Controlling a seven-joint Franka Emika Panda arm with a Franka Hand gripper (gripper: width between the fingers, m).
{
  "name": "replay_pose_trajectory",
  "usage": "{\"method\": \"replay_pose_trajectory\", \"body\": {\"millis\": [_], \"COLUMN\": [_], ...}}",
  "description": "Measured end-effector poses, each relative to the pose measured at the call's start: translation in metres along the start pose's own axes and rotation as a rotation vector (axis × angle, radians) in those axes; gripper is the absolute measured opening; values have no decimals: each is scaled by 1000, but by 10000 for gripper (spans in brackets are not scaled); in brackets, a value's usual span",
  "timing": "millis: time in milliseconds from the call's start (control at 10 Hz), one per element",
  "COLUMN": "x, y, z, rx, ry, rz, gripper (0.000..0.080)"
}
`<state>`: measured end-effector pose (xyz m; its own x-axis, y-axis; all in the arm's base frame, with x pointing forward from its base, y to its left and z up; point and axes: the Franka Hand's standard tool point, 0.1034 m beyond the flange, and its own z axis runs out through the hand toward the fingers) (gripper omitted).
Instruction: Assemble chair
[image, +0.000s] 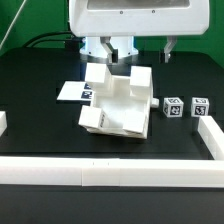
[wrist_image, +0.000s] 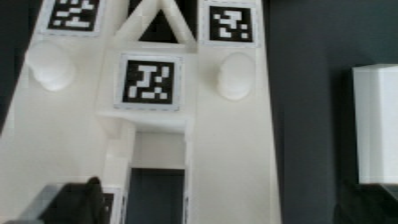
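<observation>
Black table (image: 35, 140) across the whole exterior view. White border rails (image: 110, 172) along the lower edge of the frame, with short ends at the exterior view's left and right.

White body of the arm (image: 120, 18) at upper centre.

Partly built chair (image: 120, 102) at the centre of the frame, just below the arm. Chunky matte-white slabs joined at angles, the whole block tilted on the black surface.

Marker board (image: 70, 92) flat on the table at the exterior view's left of the chair, one end hidden behind it.

Inner cube (image: 173, 105) and outer cube (image: 200, 107) side by side at the exterior view's right of the chair, apart from it, each with a black-and-white tag.

Gripper (image: 109, 60) directly over the chair's far upper end, jaws spread wide with nothing clamped. Contact with the chair not discernible.

Wrist view: long white chair slab (wrist_image: 205, 150) with three square tags, the middle tag (wrist_image: 151, 80) between two raised rounded pegs. One dark finger (wrist_image: 75, 200) close beside the slab's edge. Separate white piece (wrist_image: 374, 120) across a dark gap from the slab.
</observation>
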<state>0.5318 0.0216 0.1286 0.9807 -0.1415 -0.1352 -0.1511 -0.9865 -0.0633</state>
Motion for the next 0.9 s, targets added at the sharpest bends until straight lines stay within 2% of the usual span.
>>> {"method": "replay_pose_trajectory", "body": {"millis": [200, 300, 400, 500, 600, 700, 900], "x": [0, -8, -3, 9, 15, 26, 26], "y": [-1, -11, 8, 20, 9, 12, 13], "z": [3, 22, 18, 12, 15, 12, 14], "rx": [-1, -1, 7, -7, -12, -14, -15], "ry": [4, 12, -6, 25, 24, 22, 24], "rz": [0, -40, -92, -60, -90, -103, -99], "gripper": [649, 649, 649, 649, 649, 649, 649]}}
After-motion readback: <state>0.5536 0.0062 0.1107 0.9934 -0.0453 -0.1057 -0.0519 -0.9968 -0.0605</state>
